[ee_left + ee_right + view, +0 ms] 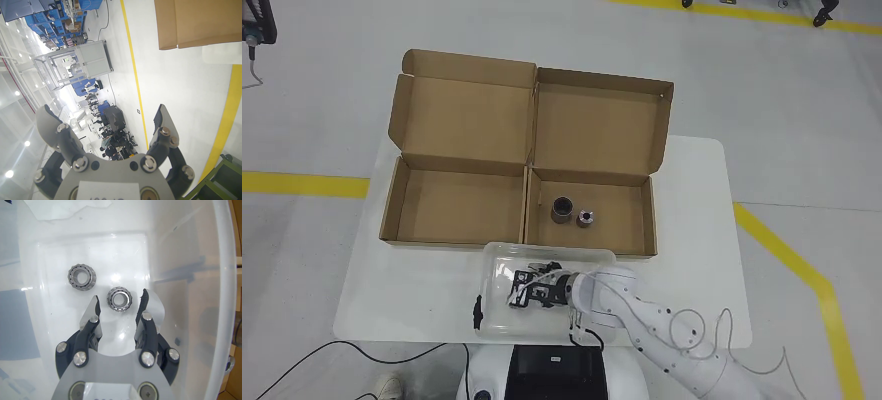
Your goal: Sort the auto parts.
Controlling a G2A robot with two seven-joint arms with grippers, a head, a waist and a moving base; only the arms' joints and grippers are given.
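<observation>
Two metal roller bearings lie on the floor of a clear plastic bin. The nearer bearing sits between the open fingers of my right gripper, and neither pad touches it. The other bearing lies a little farther off to one side. From above, the right gripper is down inside the bin at the table's front edge. My left gripper is open and holds nothing, facing the room beyond the table.
Two open cardboard boxes stand side by side behind the bin. The left box holds nothing. The right box holds a dark ring and a bearing. The white table is bare to the right.
</observation>
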